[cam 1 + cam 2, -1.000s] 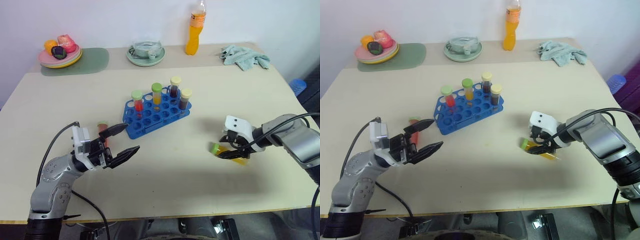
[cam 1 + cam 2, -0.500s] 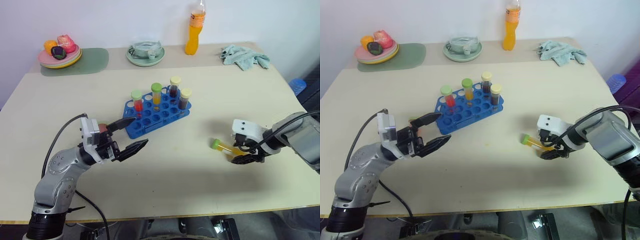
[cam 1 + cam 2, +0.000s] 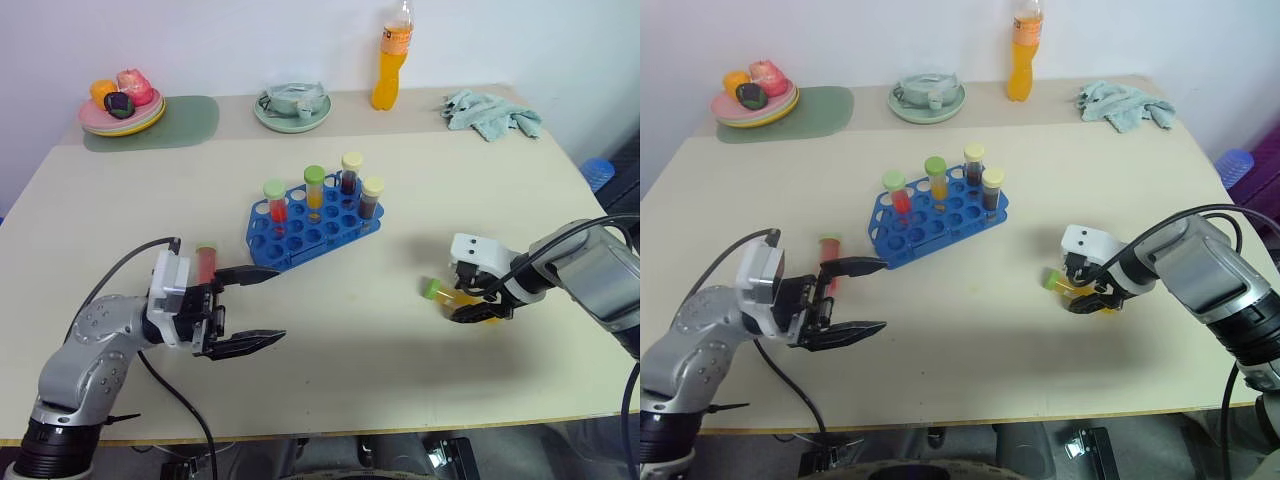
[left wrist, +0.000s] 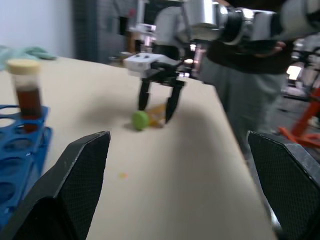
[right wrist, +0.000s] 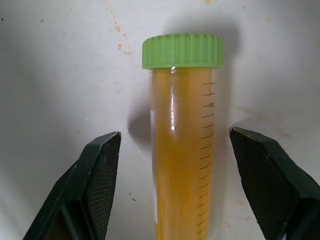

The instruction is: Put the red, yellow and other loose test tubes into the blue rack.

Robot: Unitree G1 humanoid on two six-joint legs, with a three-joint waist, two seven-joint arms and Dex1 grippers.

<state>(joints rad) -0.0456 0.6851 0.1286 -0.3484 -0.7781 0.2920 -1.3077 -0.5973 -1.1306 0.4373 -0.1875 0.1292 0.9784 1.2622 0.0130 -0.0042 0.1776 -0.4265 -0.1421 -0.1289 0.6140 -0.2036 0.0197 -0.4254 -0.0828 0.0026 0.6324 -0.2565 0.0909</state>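
Lying just behind the spread, empty left claw (image 3: 248, 307) is the red tube (image 3: 207, 262), beside the blue rack (image 3: 312, 230). Rightward, the right claw (image 5: 170, 186) straddles the yellow tube (image 5: 181, 150) flat on the tabletop (image 3: 350, 330), unclenched; it should pinch mid-barrel, below the cap. Only 'ml' and unreadable graduation marks show.

Only 'ml' can be read; the yellow tube (image 5: 183, 145) bears it beside unnumbered graduation marks.

Yellow tube (image 5: 182, 150) — lower end cut off by frame edge; red tube (image 3: 207, 264) partly hidden behind left hand (image 3: 250, 308).
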